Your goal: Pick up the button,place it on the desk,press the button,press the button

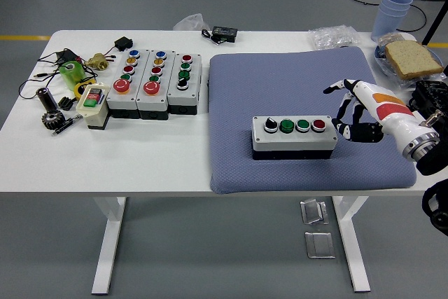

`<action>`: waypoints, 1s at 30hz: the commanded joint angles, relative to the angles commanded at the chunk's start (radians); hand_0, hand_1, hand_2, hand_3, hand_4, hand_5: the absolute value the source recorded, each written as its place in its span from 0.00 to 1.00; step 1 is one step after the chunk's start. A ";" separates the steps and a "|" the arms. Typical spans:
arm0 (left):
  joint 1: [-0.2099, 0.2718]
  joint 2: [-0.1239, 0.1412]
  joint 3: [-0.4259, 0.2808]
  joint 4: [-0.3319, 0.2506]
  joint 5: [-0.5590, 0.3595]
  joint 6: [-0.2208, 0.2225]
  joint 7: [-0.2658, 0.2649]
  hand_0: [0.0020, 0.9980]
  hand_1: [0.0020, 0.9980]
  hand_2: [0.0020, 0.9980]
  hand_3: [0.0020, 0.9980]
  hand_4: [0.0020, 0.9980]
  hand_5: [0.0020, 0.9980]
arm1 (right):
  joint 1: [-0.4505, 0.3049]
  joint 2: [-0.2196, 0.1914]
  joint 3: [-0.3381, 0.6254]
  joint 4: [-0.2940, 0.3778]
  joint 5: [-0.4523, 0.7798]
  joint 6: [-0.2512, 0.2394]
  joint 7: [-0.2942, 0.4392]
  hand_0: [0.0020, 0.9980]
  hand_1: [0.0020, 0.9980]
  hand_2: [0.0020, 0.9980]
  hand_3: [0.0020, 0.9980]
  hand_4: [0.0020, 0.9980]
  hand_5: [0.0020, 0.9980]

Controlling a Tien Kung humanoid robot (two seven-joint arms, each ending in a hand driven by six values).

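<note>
A grey button box (293,137) with a black switch, two green buttons and a red button lies on the blue-grey mat (301,75). My right hand (355,111), white with black fingers, hovers just right of the box, apart from it. Its fingers are spread and hold nothing. My left arm is out of view.
Three more button boxes (154,82) stand at the table's back left, with a small switch box (92,99), green tape roll (70,73), gear and cables beside them. Blue cups (394,8) and bread (411,59) sit at the far right, a black device (224,32) at the back.
</note>
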 joint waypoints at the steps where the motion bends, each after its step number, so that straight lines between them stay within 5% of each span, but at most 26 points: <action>1: -0.001 0.000 0.001 0.000 -0.003 0.000 0.000 0.54 0.42 0.42 0.42 0.26 0.46 | 0.002 0.003 -0.004 -0.005 -0.001 0.013 -0.016 0.15 0.00 0.21 0.70 0.58 0.00; 20: -0.002 0.000 0.004 0.000 -0.007 0.001 0.000 0.54 0.42 0.42 0.42 0.26 0.46 | 0.026 0.081 -0.056 -0.077 -0.054 0.058 -0.087 0.15 0.00 0.20 0.71 0.56 0.00; 30: -0.001 0.000 0.007 0.000 -0.012 0.001 -0.001 0.54 0.42 0.42 0.42 0.26 0.46 | 0.024 0.087 -0.064 -0.101 -0.060 0.066 -0.091 0.15 0.00 0.20 0.71 0.56 0.00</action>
